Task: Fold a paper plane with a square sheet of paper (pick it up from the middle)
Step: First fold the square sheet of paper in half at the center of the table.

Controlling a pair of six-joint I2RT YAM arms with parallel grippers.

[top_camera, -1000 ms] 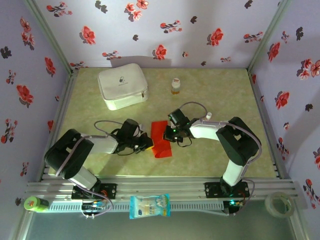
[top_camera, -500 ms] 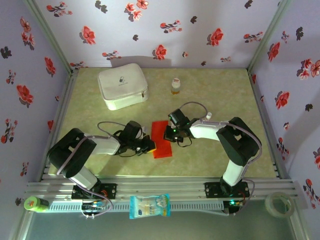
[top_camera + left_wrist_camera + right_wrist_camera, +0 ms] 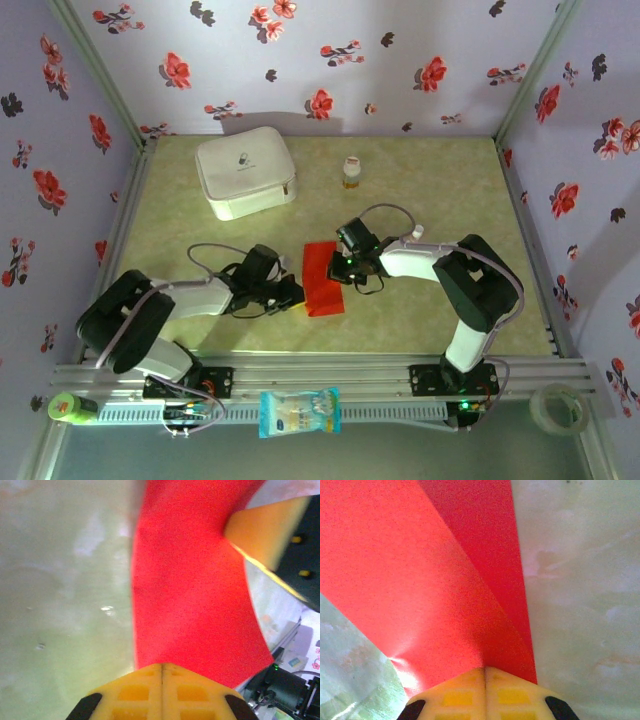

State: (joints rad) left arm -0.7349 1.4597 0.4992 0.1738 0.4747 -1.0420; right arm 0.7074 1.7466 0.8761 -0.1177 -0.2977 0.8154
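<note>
- Flowered purple walls (image 3: 330,60) enclose a pale green table (image 3: 450,190); white case (image 3: 245,172) at 11 o'clock, small bottle (image 3: 350,172) at 12 o'clock.
- Red paper (image 3: 322,280): lies at table centre, a little toward 6 o'clock, folded into a narrow strip with one diagonal crease. Its place and outline match those of a second ago.
- Left gripper (image 3: 293,293): fingers fully together, tips at the paper's 8 o'clock edge. Pinching or only pressing: cannot tell. Over the last second it slid slightly toward 6 o'clock, and its elbow swung out toward 8 o'clock.
- Right gripper (image 3: 338,270): fingers fully together, tips on the paper's 3 o'clock edge where the crease ends; unmoved.
- Judgement: right arm pins the strip while left works along the edge; folding mid-way, no dart shape yet.
</note>
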